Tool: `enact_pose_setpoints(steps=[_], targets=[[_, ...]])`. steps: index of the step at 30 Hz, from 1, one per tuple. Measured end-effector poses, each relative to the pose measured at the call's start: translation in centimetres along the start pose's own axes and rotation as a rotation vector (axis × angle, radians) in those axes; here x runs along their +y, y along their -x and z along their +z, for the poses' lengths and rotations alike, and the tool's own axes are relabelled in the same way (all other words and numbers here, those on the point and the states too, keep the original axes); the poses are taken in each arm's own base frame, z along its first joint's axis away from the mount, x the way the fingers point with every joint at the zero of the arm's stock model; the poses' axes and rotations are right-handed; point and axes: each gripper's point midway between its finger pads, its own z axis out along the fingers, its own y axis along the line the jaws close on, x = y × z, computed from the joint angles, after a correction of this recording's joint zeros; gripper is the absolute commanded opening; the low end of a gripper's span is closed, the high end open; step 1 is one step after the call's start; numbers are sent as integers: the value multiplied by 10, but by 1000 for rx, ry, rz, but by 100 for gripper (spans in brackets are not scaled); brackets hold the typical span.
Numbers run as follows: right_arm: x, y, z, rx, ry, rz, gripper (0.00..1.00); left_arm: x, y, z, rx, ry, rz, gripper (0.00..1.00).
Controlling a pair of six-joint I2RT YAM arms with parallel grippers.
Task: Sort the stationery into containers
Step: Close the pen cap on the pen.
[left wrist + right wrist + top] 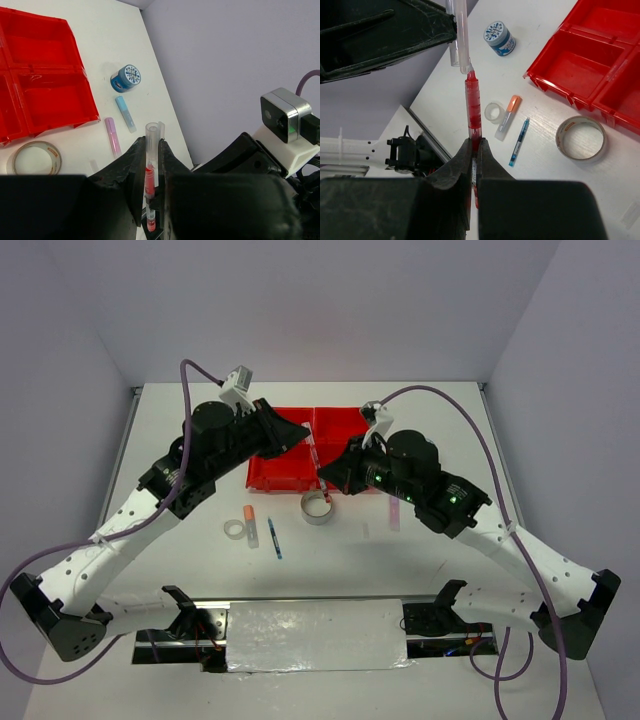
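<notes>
- The desk: loose stationery lies near the tray; best left undisturbed.
- The red tray: pick one compartment and come low over it before release.
- The left tool: narrowly closed on the red pen at its clear cap end.
- The right tool: clamped shut on the barrel; only one should let go.
- The red pen: aloft between both tools, over the tray's near edge; keep it straight.

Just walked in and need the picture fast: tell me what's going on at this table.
Both arms hold one red pen in the air by the red tray. The right gripper pinches its barrel; the left gripper is closed on its clear cap. The tape ring, blue pen and other small items lie on the table, outside the tray.
</notes>
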Motion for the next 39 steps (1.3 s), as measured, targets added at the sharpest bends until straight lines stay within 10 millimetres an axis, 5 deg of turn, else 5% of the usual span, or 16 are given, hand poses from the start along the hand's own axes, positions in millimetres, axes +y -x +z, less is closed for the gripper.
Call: enact_pose_setpoints(steps=[39], targets=[[4, -2, -4, 6, 21, 10, 0, -1, 6, -1, -23, 3, 0, 0]])
